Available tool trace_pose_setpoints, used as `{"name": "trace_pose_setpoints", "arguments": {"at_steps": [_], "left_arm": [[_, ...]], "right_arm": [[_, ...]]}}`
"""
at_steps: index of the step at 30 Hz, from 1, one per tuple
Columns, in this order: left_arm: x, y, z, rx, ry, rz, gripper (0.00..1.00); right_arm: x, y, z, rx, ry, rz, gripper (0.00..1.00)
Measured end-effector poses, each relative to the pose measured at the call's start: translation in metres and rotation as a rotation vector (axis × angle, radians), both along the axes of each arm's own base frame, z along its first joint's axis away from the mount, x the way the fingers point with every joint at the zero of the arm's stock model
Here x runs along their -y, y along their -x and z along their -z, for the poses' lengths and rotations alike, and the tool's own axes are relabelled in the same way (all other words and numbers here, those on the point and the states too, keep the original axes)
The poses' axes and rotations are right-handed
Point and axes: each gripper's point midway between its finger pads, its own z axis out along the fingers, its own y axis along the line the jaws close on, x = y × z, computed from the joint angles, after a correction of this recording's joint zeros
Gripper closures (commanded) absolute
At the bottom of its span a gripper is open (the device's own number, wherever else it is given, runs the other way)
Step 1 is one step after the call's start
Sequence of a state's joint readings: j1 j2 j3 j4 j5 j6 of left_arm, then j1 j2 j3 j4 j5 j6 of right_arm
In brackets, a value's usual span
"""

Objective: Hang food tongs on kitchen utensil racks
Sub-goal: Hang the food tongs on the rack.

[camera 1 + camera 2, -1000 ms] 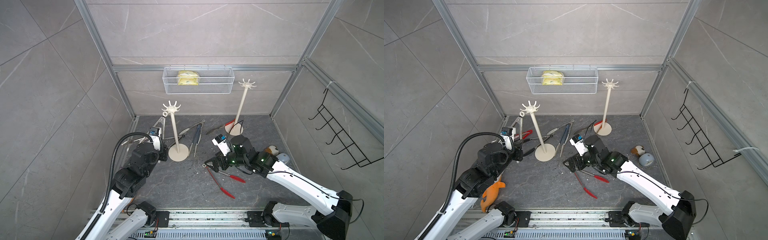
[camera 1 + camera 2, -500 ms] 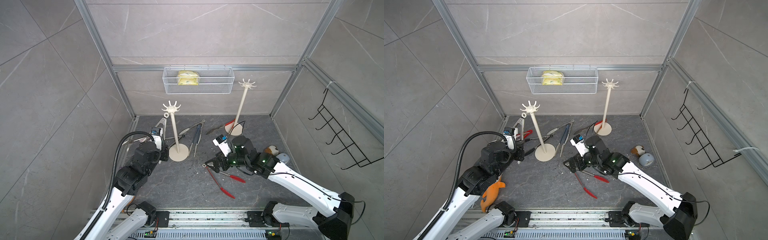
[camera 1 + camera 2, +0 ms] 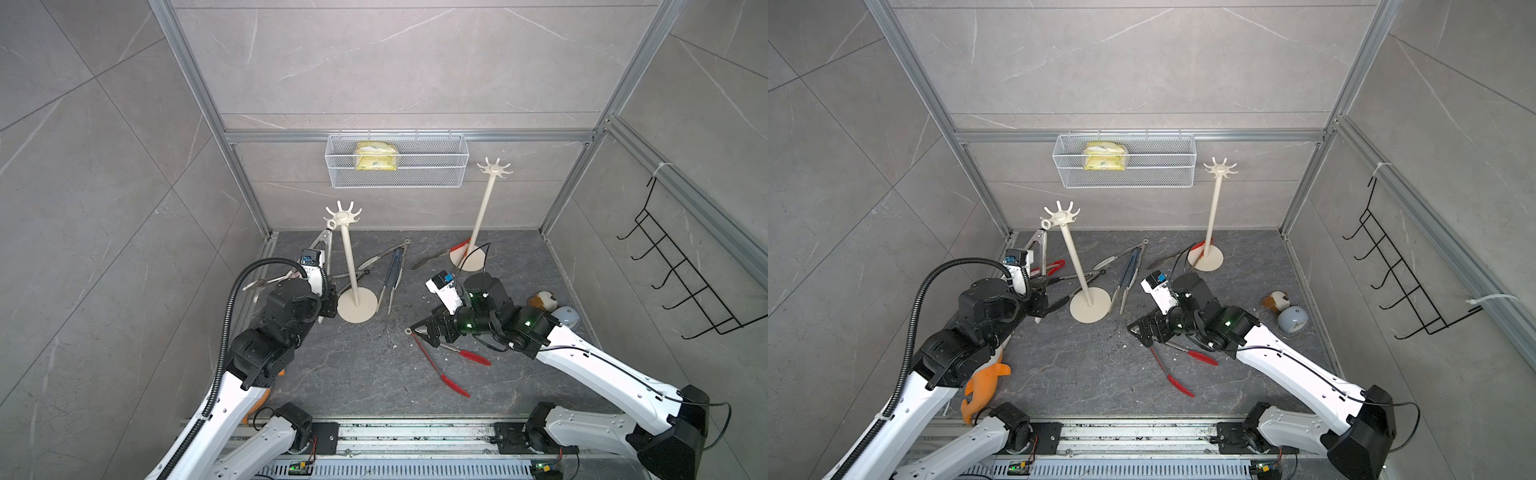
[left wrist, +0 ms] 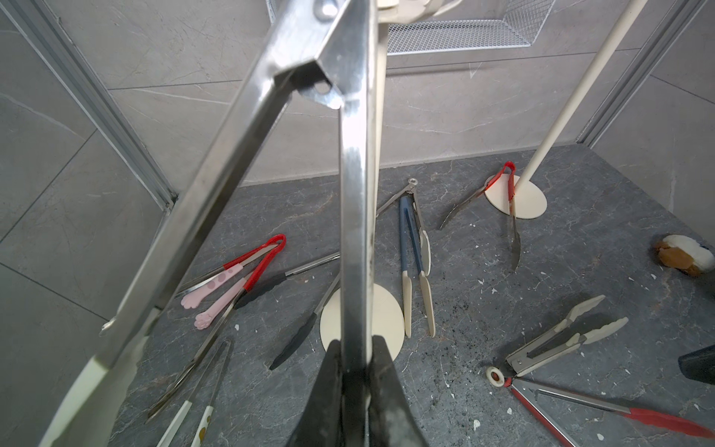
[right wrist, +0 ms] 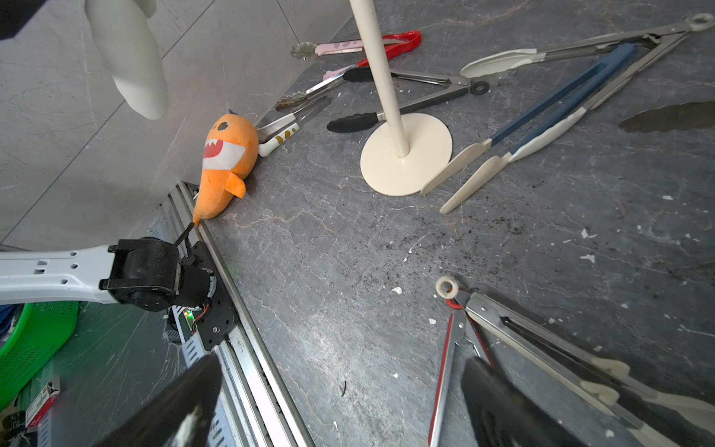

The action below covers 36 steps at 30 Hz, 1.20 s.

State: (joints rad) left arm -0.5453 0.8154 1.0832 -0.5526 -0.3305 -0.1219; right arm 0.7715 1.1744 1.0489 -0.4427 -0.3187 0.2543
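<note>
Checked hanging station at left rack (image 3: 362,312).
Found left gripper (image 4: 354,348) clenched on one leg of cream-tipped steel tongs (image 4: 354,216), held upright at 11 o'clock of rack base, ring beside a prong; hooked or not, cannot tell. Found right gripper (image 5: 340,367) spread wide over red-tipped tongs (image 3: 455,385) lying at 4 o'clock.

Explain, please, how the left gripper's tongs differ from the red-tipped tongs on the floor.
The cream-tipped tongs stand raised beside the rack; the red-tipped tongs lie on the floor. The left gripper is shut on the cream-tipped tongs; nothing grips the red-tipped tongs. Both are splayed.
</note>
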Motion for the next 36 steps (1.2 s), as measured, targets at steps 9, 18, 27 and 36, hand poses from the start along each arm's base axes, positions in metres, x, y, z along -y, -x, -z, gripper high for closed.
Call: {"name": "trace_pose_setpoints", "arguments": {"at_steps": [9, 18, 27, 36], "left_arm": [[0.000, -0.002, 0.002, -0.009, 0.005, -0.002, 0.98], [-0.004, -0.008, 0.008, -0.036, 0.025, -0.015, 0.98], [0.001, -0.013, 0.017, -0.077, 0.036, 0.008, 0.98], [0.001, -0.011, 0.022, -0.085, 0.045, 0.014, 0.70]], "right_arm": [[0.000, 0.000, 0.000, 0.002, -0.003, 0.000, 0.01], [0.000, 0.000, 0.000, 0.002, -0.003, 0.000, 0.01], [0.000, 0.000, 0.000, 0.002, -0.003, 0.000, 0.01], [0.000, 0.000, 0.001, 0.001, -0.001, 0.000, 0.01]]}}
